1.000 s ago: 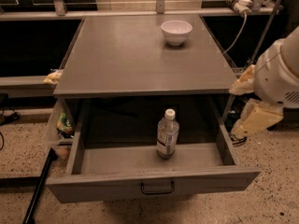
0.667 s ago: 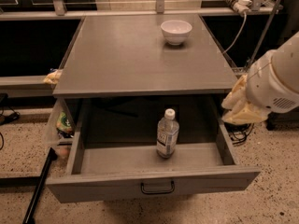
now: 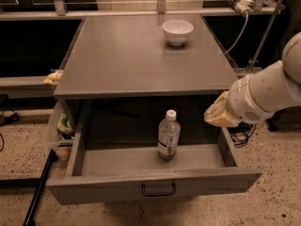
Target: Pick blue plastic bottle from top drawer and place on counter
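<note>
Camera view | pincer [image 3: 215, 116] right of blue plastic bottle [image 3: 168, 136], state undeterminable | toppling risked if bottle is nudged sideways

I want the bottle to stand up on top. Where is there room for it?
The flat grey metal counter is bare everywhere but its back right, where the round white bowl sits. Inside the open grey top drawer, floor shows either side of the clear plastic bottle. Crowded: the drawer's right wall, where the gripper hangs.
</note>
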`<state>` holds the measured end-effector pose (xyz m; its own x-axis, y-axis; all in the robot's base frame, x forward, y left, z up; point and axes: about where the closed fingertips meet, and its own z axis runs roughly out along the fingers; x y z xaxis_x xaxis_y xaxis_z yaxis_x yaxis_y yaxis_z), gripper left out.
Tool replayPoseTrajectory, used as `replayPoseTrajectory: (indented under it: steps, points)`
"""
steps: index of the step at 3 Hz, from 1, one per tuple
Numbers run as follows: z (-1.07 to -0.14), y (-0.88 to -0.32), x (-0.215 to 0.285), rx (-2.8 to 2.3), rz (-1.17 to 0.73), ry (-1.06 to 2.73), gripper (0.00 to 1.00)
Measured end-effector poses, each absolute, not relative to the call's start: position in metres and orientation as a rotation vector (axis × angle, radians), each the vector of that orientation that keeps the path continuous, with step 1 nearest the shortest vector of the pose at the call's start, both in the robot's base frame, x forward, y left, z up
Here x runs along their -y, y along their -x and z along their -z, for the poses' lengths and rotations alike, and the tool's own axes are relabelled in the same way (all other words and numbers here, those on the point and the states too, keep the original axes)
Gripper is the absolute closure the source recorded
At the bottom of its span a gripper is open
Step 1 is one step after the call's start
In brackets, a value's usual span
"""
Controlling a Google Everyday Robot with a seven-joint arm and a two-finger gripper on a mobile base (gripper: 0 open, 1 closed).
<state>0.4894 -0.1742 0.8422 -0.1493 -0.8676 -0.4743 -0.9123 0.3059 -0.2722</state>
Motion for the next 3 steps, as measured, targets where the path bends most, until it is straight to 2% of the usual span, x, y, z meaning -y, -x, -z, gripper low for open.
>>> replayPoseTrajectory:
  steps: [1, 2, 3]
  points:
    - [-0.842, -0.489, 0.174, -2.027, -0.106, 1.574, 1.0]
    - [-0.83, -0.488, 0.172, -2.03, -0.13, 1.566, 0.81]
    - [-0.816, -0.49, 0.168, -2.031, -0.161, 1.538, 0.58]
